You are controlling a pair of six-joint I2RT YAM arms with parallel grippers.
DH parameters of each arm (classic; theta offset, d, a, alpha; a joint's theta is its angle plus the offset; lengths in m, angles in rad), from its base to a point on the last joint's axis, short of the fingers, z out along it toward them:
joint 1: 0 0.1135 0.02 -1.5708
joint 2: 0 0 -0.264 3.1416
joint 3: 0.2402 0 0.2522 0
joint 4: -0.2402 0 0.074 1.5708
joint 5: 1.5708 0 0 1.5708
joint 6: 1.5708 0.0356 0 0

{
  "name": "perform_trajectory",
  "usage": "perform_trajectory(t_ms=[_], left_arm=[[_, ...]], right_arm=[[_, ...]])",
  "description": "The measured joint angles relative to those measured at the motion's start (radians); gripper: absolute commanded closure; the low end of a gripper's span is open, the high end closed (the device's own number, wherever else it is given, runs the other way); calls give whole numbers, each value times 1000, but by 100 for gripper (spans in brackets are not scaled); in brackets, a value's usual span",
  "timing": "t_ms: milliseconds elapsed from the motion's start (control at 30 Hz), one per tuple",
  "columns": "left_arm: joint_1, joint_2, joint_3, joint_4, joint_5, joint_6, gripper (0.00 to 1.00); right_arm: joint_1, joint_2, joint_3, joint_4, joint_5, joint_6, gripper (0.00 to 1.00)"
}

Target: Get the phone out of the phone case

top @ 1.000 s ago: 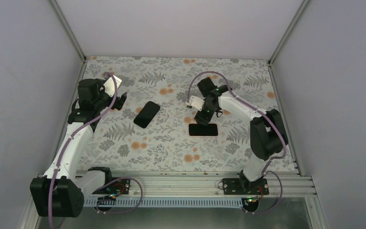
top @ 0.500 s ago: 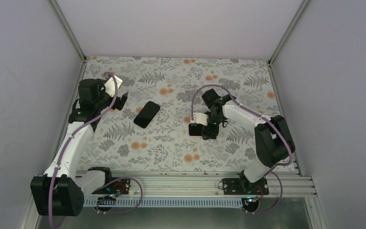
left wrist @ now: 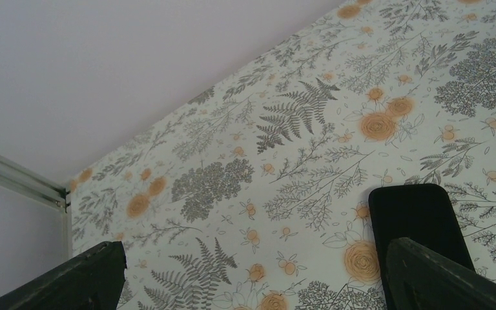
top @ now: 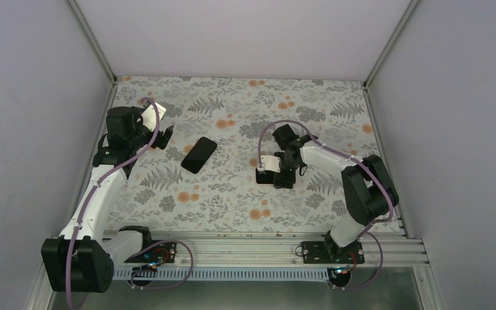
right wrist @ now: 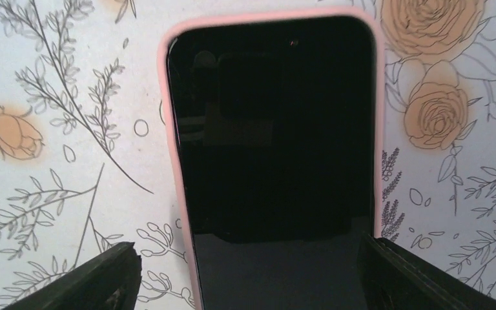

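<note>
Over on the left, the left claw (top: 163, 137) hangs above the table (top: 232, 213) with its fingers spread wide and nothing between them. Just to its right lies a flat black phone-shaped thing (top: 199, 155) (a second handset or a bare cover, I can't tell from here), well apart from the action.

Now the middle-right: the right claw (right wrist: 247, 258) is down low over the phone (right wrist: 271, 129), which lies screen-up on the table, snug inside its pink phone case (right wrist: 265, 16). The claw's fingers stand apart on either side of the phone's near end, gripping nothing. So the phone is not yet out.

What could go wrong? If those fingers close on the long sides, I'd say they squeeze the case rim against the phone and lift both together. The rim looks soft, so a pinch could slip off the edge. With only one claw working and the left one so far off, nothing pins the case down, and the whole thing may just slide across the table.

The surface is a pale cloth printed with grey ferns and orange roses, flat and smooth-looking. Plain pale walls (top: 232, 32) close in three sides, with a metal rail (top: 252, 248) along the near edge.
</note>
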Motion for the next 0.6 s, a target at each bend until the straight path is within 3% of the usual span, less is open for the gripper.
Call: perform_trajectory(t_ms=[600], left_arm=[[0,-1,-7,-1,21,4,0]], right_arm=[[4,58,-4,50,49,-59,12]])
